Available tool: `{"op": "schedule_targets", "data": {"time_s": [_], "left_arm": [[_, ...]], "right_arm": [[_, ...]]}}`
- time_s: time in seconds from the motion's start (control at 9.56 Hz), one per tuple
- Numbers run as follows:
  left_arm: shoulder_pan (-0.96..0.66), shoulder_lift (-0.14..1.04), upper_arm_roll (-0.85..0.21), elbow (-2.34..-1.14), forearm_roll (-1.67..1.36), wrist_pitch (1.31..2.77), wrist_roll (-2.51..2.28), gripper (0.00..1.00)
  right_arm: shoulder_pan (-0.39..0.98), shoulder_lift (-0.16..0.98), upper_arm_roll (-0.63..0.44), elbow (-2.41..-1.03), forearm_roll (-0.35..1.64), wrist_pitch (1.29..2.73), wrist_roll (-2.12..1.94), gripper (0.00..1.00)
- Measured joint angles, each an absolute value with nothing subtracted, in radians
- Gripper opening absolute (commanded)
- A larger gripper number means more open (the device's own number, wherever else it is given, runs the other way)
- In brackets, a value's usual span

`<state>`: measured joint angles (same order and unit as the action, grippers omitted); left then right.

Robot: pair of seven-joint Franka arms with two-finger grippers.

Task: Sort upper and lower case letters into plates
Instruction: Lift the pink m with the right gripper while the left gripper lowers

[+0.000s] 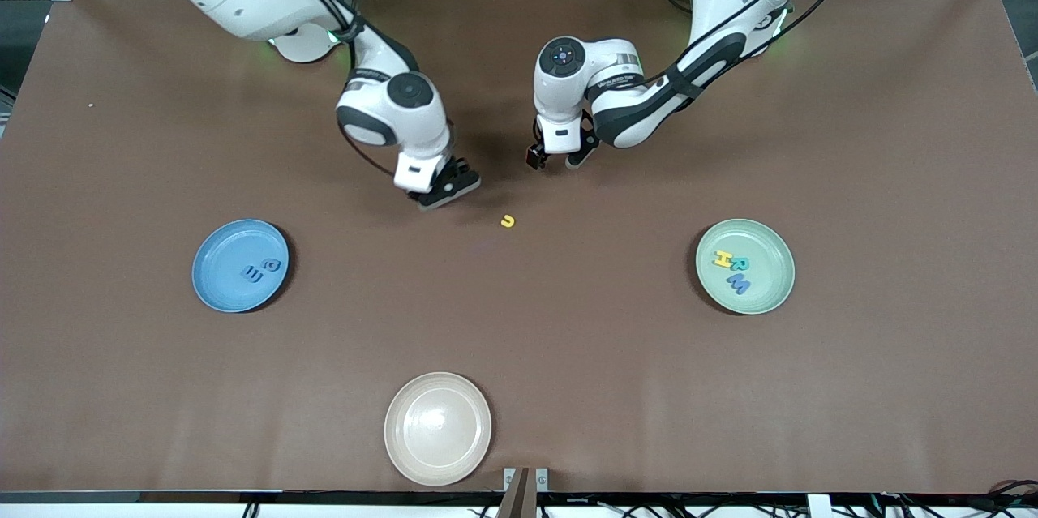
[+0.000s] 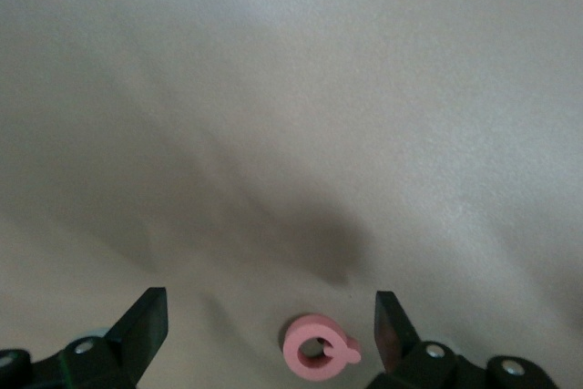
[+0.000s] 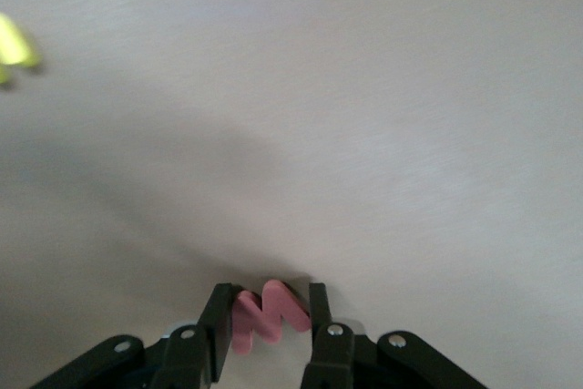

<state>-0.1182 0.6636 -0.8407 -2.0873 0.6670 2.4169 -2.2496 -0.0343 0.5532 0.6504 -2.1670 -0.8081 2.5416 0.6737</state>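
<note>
The brown bench [image 1: 568, 356] carries three plates: a blue plate [image 1: 219, 283] toward the right arm's end holding two blue letters [image 1: 261, 271], a green plate [image 1: 766, 295] toward the left arm's end holding three letters [image 1: 732, 269], and a cream plate [image 1: 438, 429] nearest the front camera. The right gripper [image 3: 266, 325] is low at the bench's middle, jaws pinching a pink letter [image 3: 266, 319]. The left gripper [image 2: 271, 330] is beside it, jaws spread around a pink ring-shaped letter [image 2: 319, 353]. A yellow letter [image 1: 508, 220] lies between the two.

On the pale green plate [image 1: 774, 291] lie a yellow H [image 1: 722, 259], a teal R [image 1: 740, 263] and a blue M [image 1: 739, 284], while the blue plate [image 1: 215, 279] holds a blue E [image 1: 254, 276], with nothing legible on the arms.
</note>
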Motion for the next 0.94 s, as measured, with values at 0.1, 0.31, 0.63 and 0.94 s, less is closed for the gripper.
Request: {"op": "schedule_targets", "data": {"time_s": [0.1,0.31,0.63,0.94], "left_arm": [[-0.139,0.666,-0.832,-2.073,0.664,2.417,-2.259,1.0],[-0.195,0.681,-0.793,-2.039,0.659,2.417,-2.263,1.0],[-0.243,0.717,-0.75,-2.014,0.659,2.425,-2.264,0.92],[-0.271,0.734,-0.74,-2.009,0.659,2.447,-2.264,0.74]], "right_arm": [[-0.085,0.553,0.666,-2.151,-0.808,2.508,0.594,0.02],[-0.2,0.553,0.683,-2.135,-0.808,2.481,0.407,0.02],[-0.424,0.554,0.728,-2.121,-0.808,2.424,0.103,0.02],[-0.721,0.554,0.866,-2.086,-0.808,2.283,-0.21,0.14]]}}
